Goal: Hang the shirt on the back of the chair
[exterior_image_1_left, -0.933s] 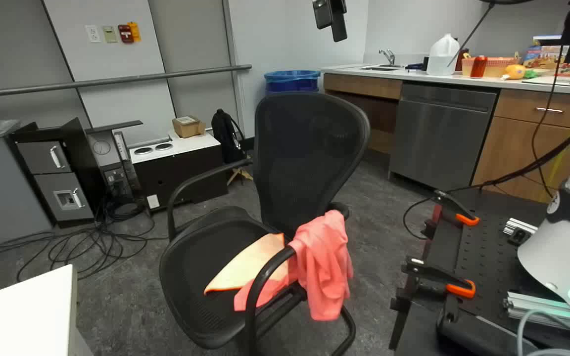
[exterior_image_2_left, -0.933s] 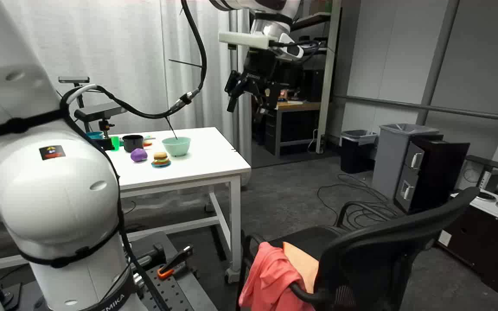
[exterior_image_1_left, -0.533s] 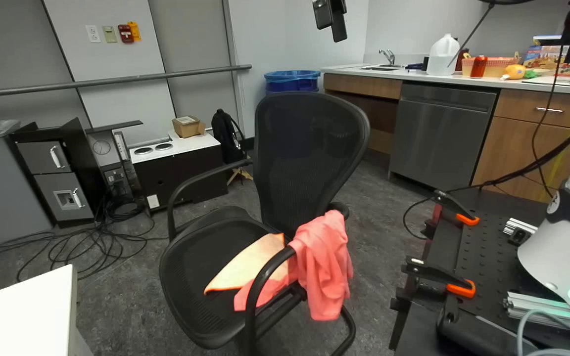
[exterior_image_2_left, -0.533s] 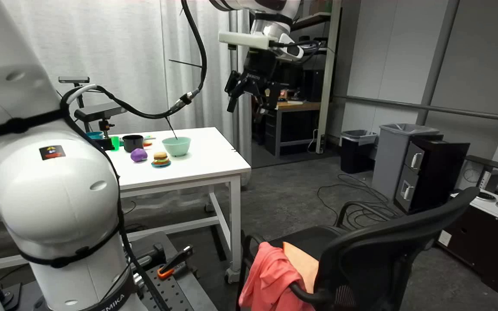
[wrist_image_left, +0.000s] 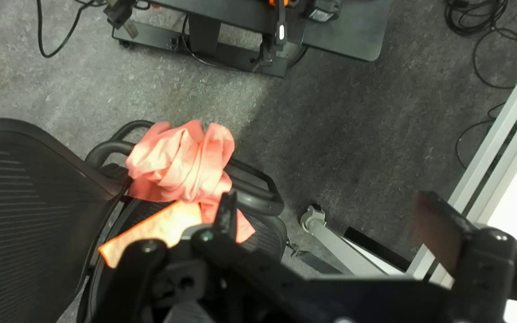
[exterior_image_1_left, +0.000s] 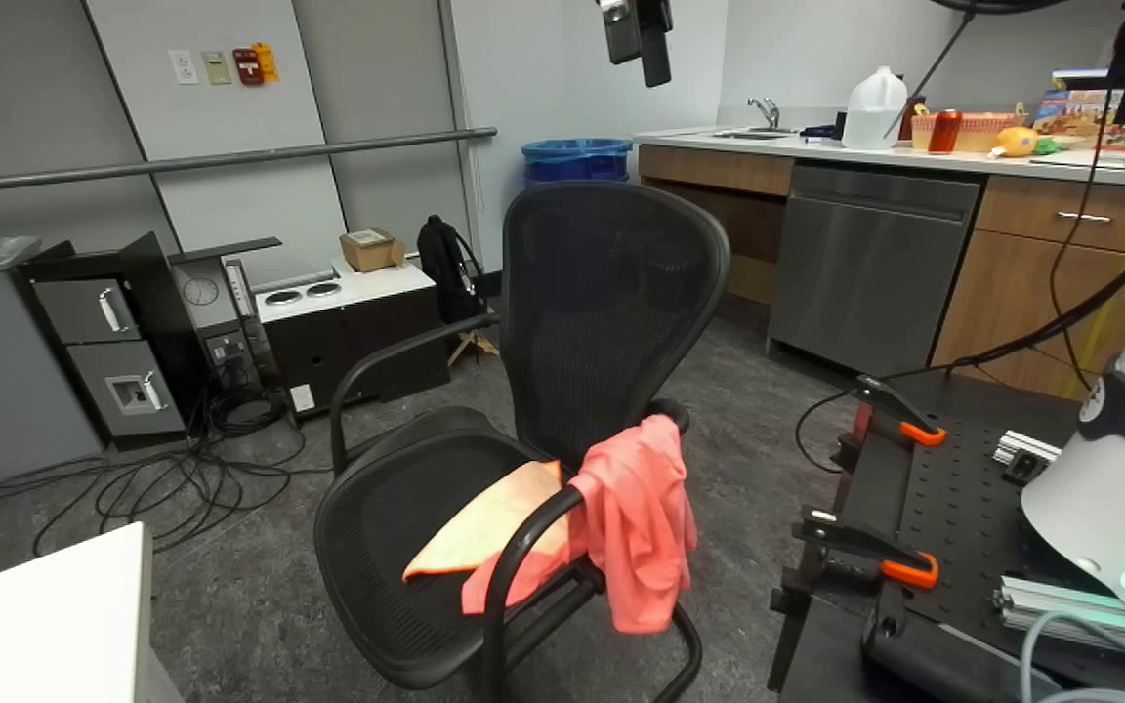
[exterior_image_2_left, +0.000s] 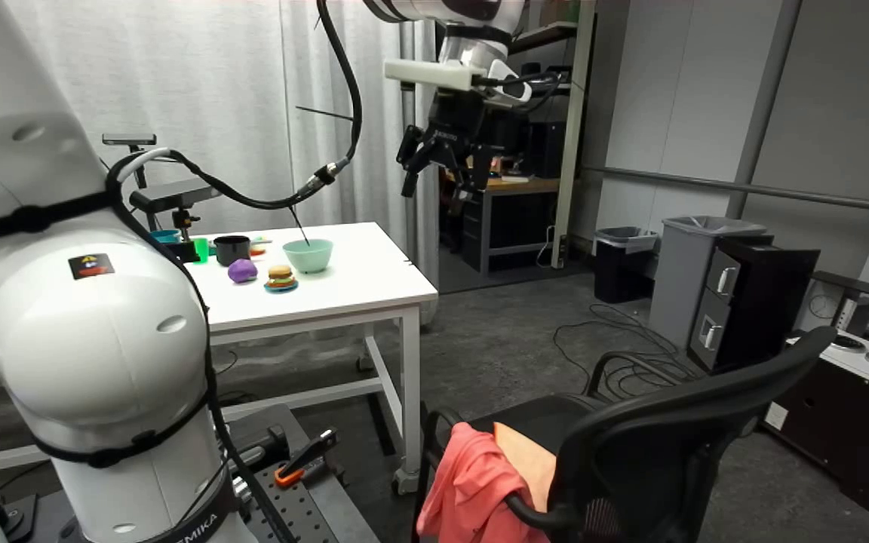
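Note:
The salmon-red shirt [exterior_image_1_left: 636, 527] lies draped over one armrest of the black chair [exterior_image_1_left: 611, 293], and one end rests on the seat. It also shows in an exterior view [exterior_image_2_left: 472, 483] and in the wrist view [wrist_image_left: 182, 161]. The tall mesh back of the chair [exterior_image_2_left: 676, 422] has no cloth over it. My gripper [exterior_image_2_left: 440, 185] hangs well above the chair, pointing down. In the wrist view my gripper [wrist_image_left: 330, 204] is open with its fingers wide apart and nothing between them. Its left finger [wrist_image_left: 227, 213] overlaps the view of the shirt's end.
A flat orange-yellow piece [exterior_image_1_left: 489, 522] lies on the seat, partly beside the shirt. A white table [exterior_image_2_left: 404, 290] with a green bowl [exterior_image_2_left: 308, 255] and toys stands near the arm. The robot's black base table [exterior_image_1_left: 953, 508] with clamps stands beside the chair. Cables [exterior_image_1_left: 182, 488] lie on the floor.
My gripper has shifted slightly, a little left and down in an exterior view and a little right and down in an exterior view. The shirt and chair have not moved.

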Motion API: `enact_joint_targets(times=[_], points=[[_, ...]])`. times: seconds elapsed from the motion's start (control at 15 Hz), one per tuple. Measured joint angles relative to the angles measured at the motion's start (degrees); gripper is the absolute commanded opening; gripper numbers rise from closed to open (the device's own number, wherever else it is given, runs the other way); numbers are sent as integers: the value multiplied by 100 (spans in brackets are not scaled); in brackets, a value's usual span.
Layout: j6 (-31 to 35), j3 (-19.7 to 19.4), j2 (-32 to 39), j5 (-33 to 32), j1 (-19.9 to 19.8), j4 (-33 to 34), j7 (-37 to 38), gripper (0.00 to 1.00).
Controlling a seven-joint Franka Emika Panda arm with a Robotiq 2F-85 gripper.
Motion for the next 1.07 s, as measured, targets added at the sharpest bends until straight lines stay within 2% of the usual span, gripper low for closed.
enact_joint_targets(times=[0.33,0.67,0.87,1.07], points=[[1717,38,463,-139,-6,-251,-2,100],[3371,32,1458,-149,-83,-361,-6,100],[4043,31,2131,-149,-149,-316,-6,100],[4428,31,2728,-152,-205,-227,-2,100]])
